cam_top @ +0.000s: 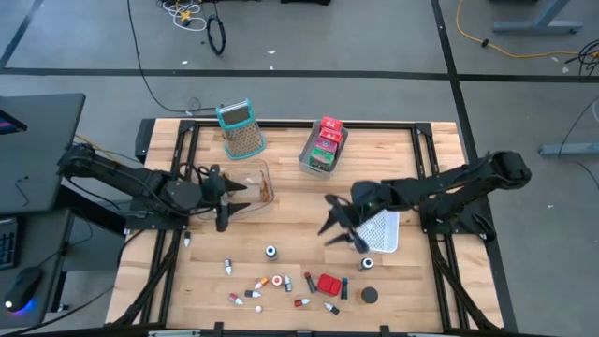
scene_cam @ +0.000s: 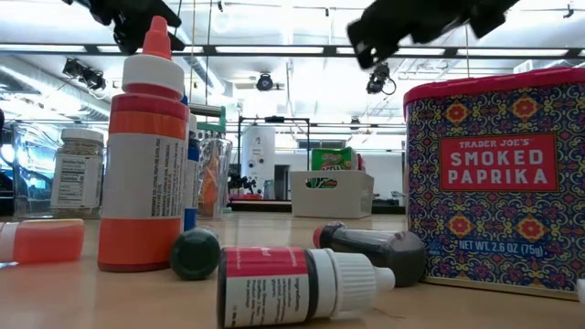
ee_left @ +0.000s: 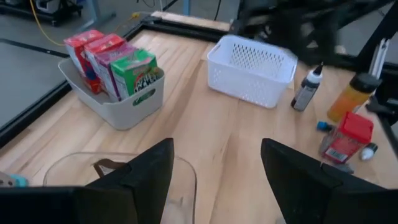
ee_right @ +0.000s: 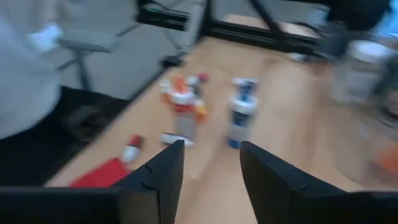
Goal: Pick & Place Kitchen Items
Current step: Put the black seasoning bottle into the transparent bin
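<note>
Several small kitchen items lie loose near the table's front edge: a red paprika tin, a short jar, a dark round lid, and tiny bottles and tubes. The low view shows the tin and an orange bottle standing upright, with a small bottle lying on its side. Red, pink and green packets stand in a grey bin. My left gripper hangs open beside a clear container. My right gripper hangs open left of a white basket. Neither holds anything.
A teal-handled metal grater lies at the back of the table, left of centre. The clear container's rim shows just ahead of my left fingers. Bare wood lies between the bin, the basket and the loose items.
</note>
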`<action>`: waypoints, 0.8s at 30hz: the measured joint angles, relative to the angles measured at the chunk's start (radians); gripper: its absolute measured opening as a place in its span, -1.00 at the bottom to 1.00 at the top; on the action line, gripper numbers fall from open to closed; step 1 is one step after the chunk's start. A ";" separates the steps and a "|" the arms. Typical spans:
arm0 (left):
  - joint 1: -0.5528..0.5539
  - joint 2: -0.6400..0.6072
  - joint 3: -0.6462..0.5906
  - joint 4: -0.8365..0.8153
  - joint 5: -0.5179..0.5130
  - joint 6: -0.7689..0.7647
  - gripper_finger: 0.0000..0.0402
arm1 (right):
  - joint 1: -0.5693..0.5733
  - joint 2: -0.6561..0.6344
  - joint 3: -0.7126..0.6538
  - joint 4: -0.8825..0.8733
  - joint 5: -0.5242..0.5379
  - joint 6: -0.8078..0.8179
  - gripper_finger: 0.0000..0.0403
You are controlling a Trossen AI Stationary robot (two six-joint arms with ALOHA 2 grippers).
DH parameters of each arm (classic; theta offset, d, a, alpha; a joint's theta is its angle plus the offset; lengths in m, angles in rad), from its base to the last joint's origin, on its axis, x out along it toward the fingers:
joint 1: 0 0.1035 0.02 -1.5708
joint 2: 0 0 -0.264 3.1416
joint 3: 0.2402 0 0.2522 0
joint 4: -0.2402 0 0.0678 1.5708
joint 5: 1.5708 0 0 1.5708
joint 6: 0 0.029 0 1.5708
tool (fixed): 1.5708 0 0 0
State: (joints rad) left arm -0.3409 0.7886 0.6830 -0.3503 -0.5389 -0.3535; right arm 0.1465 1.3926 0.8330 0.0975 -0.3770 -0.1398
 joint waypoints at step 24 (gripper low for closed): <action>0.000 0.262 0.000 0.279 0.040 0.186 0.24 | 0.338 0.055 0.000 0.189 0.071 0.058 -0.17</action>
State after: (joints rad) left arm -0.3412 1.0502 0.6827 -0.0715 -0.4987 -0.1672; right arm 0.4843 1.4475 0.8330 0.2860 -0.3058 -0.0823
